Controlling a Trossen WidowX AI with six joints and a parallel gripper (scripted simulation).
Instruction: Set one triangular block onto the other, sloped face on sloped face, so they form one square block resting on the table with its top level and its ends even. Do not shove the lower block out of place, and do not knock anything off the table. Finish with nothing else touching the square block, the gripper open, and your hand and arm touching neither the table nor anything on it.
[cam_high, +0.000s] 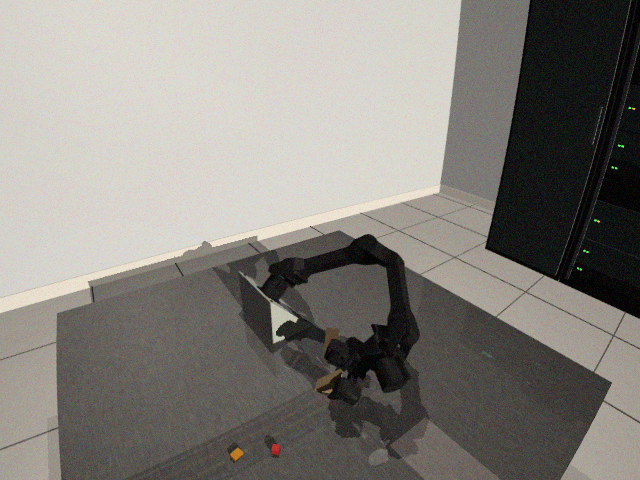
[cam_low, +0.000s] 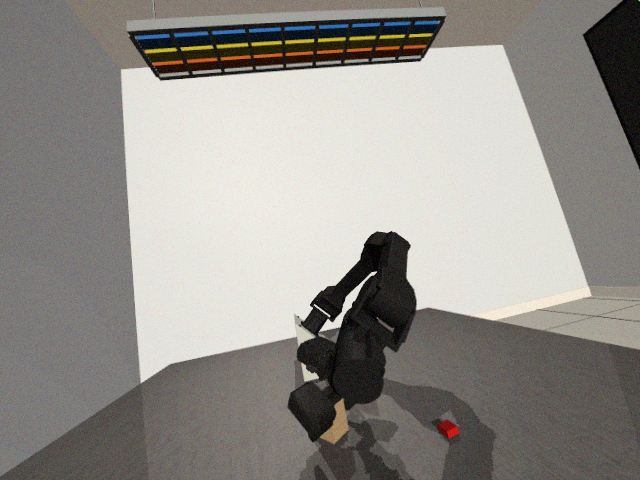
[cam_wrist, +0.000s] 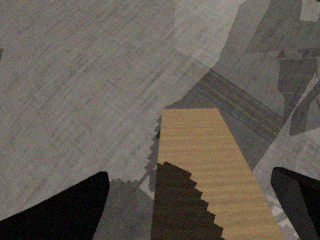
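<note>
Top view puts the landmark, the front block (cam_high: 325, 383) (cam_low: 338, 431) (cam_wrist: 210, 145), on the dark table (cam_high: 155, 361) (cam_low: 206, 413) (cam_wrist: 75, 100), partly covered by the black gripper (cam_high: 329, 375) (cam_low: 310, 385) (cam_wrist: 190, 178). The rear block (cam_high: 331, 336) stands apart from it, on the side toward the wall, its lower part hidden behind a gripper finger. The two triangular blocks are not joined. The gripper is spread nearly as wide as it goes and has hold of nothing. In the wrist view the front block shows between the two fingers, with bare gaps on both sides; its near end is cut off by the lower edge, and a ragged shadow darkens part of its face. Whether the fingers already reach down around the block is hard to judge. The exterior view shows just a corner of the front block below the gripper, and the arm (cam_high: 398, 289) (cam_low: 395, 258) masks much of what lies behind that block. A pale panel (cam_high: 281, 320) (cam_low: 302, 338) stands beyond the block, itself partly covered. An orange cube (cam_high: 236, 454) and a red cube (cam_high: 275, 449) lie well apart from the front block, toward the lower edge of the top view. A red piece (cam_low: 448, 428) lies right of the block in the exterior view.
</note>
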